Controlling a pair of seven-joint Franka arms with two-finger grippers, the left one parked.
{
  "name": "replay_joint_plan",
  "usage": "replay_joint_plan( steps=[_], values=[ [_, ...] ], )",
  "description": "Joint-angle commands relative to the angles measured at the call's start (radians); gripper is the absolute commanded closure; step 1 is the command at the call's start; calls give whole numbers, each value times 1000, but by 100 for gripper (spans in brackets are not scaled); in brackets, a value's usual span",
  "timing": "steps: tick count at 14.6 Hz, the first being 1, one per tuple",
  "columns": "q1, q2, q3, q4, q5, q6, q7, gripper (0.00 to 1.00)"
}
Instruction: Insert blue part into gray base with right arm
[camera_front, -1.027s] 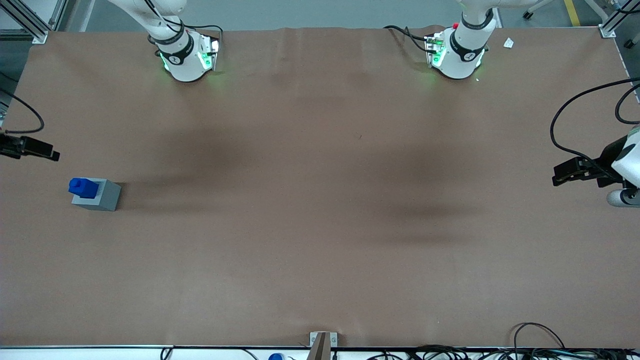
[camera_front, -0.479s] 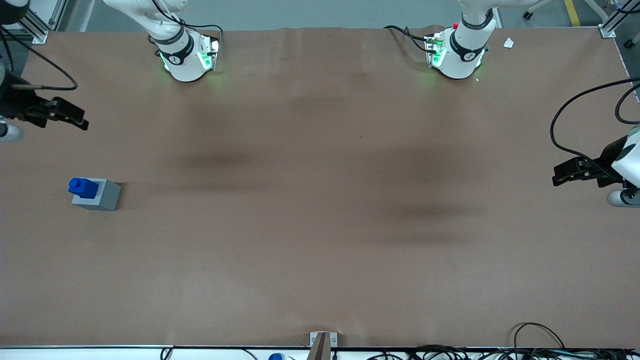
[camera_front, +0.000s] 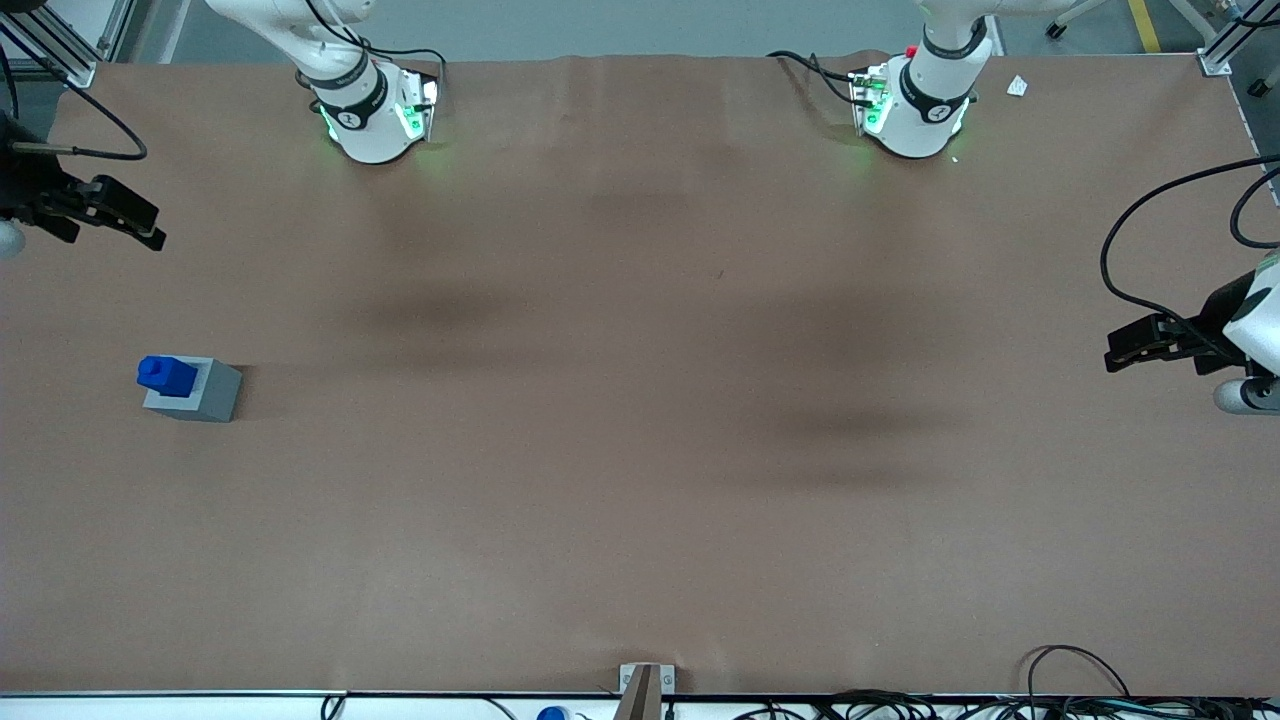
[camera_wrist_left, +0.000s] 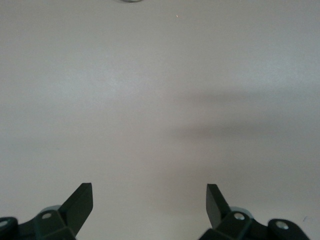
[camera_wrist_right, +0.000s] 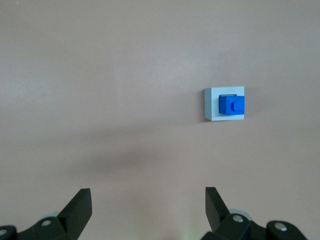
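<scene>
The blue part stands upright in the socket of the gray base, near the working arm's end of the table. Its narrow stepped end points up. My right gripper hangs above the table edge, farther from the front camera than the base and well apart from it. In the right wrist view the blue part sits inside the gray base, some way off from the gripper. The gripper is open and nothing is between its fingers.
The brown table cover is bare around the base. The working arm's white pedestal stands at the table edge farthest from the front camera. A metal bracket sits at the nearest edge, and cables lie beside it toward the parked arm's end.
My right gripper has moved away from the front camera and away from the base, empty and open. The blue part and gray base have not moved.
</scene>
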Motion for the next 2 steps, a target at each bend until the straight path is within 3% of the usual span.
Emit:
replay_joint_plan(
  steps=[1,2],
  values=[
    [-3,8,2,13,-10,6,17,0],
    [-3,8,2,13,-10,6,18,0]
  ],
)
